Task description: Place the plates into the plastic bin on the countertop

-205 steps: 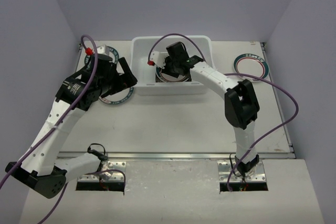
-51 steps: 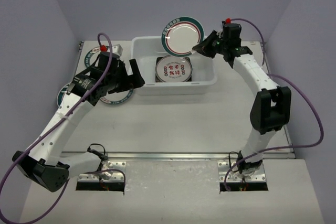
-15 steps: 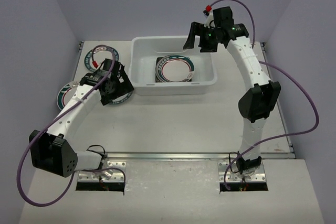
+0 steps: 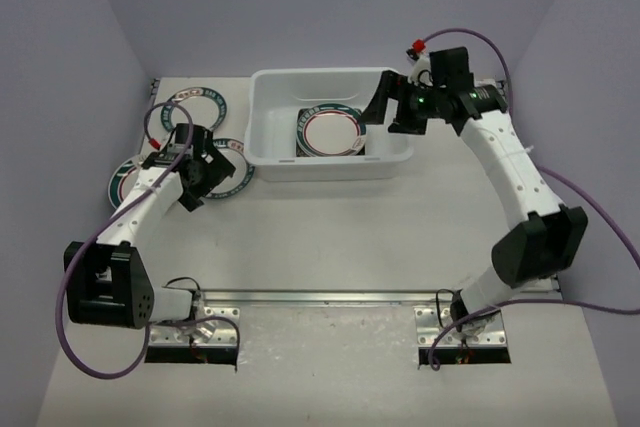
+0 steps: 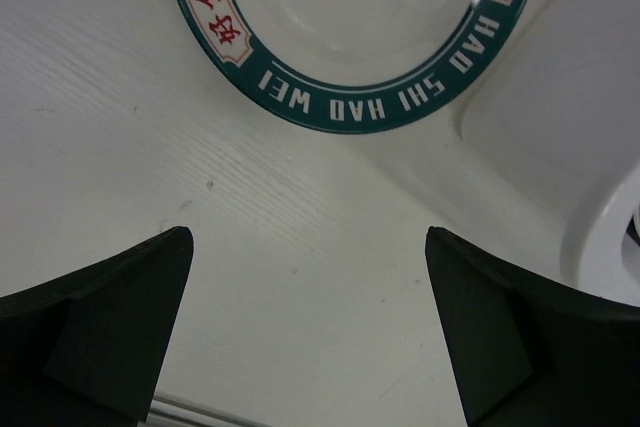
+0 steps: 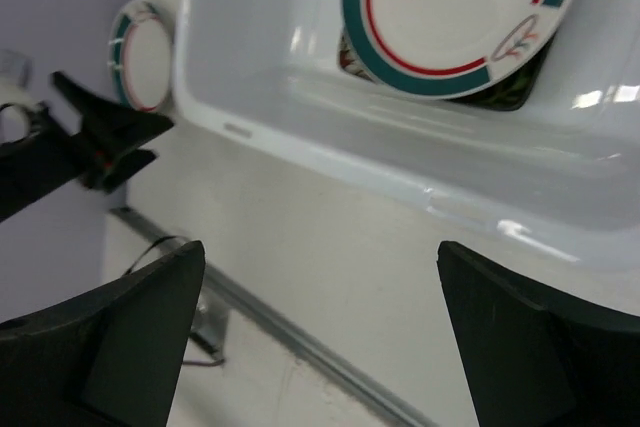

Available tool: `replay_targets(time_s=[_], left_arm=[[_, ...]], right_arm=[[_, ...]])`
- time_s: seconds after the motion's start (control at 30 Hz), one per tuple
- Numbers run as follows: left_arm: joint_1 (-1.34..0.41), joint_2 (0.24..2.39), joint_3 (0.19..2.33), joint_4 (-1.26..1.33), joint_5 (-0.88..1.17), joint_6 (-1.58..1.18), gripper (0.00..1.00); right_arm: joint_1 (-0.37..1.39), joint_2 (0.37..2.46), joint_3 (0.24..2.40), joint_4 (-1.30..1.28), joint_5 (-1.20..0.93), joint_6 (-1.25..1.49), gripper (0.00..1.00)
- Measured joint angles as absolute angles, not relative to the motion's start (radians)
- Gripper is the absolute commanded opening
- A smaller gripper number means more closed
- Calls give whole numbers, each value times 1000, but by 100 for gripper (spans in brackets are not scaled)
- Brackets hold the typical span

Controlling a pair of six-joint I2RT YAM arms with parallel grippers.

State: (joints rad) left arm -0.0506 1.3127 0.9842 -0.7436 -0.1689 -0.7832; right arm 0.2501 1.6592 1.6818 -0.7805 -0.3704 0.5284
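Note:
The white plastic bin stands at the far middle of the countertop. In it a round teal-rimmed plate with a red ring lies on a black square plate. Three round teal-rimmed plates lie left of the bin: one far, one at the left, one partly under my left gripper. My left gripper is open and empty over bare countertop, just short of a plate with red characters. My right gripper is open and empty above the bin's right part.
A metal rail runs along the near edge and also shows in the right wrist view. The bin's rounded corner is close to the right of my left gripper. Purple walls enclose the countertop on three sides.

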Motion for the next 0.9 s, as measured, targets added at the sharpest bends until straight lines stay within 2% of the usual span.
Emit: replay_targets(time_s=[0.13, 0.23, 0.43, 0.53, 0.6, 0.77, 0.83, 0.87, 0.9], left_arm=[[0, 1313, 933, -692, -163, -819, 100], [43, 1312, 878, -599, -134, -848, 99], [114, 1368, 745, -443, -107, -917, 95], [127, 1416, 735, -404, -110, -932, 90], [135, 1452, 735, -367, -110, -936, 87], [166, 1523, 740, -289, -112, -944, 68], [172, 1543, 750, -270, -113, -951, 64], [172, 1553, 756, -263, -113, -952, 60], [172, 1560, 759, -255, -113, -953, 52]], right_arm=[[134, 1445, 1423, -627, -609, 696, 99], [77, 1338, 1207, -375, -747, 842, 99], [99, 1254, 853, 123, -979, 1191, 99], [101, 1245, 811, 255, -1034, 1299, 99], [102, 1231, 855, 189, -1038, 1267, 99], [136, 1206, 1176, -246, -871, 934, 99], [147, 1194, 1274, -365, -798, 821, 99], [150, 1182, 1302, -408, -766, 777, 99], [150, 1166, 1315, -444, -738, 740, 99]])
